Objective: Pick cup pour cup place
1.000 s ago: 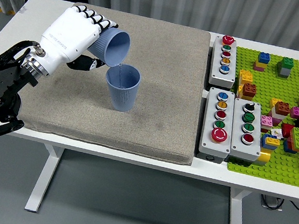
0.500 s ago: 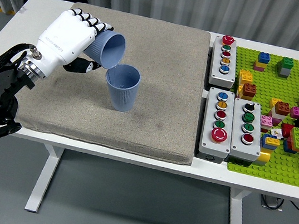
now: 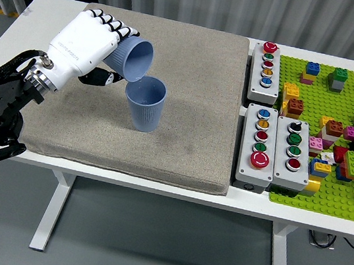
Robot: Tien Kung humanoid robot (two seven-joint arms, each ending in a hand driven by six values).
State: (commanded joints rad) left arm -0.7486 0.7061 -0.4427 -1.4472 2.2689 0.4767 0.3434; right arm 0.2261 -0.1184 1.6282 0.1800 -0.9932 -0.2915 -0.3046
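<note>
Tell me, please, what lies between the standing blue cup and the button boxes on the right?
Only bare beige mat lies between the standing cup and the button boxes, per the head view.

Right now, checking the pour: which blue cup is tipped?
The cup in the left hand, tilted above the upright cup on the mat.
</note>
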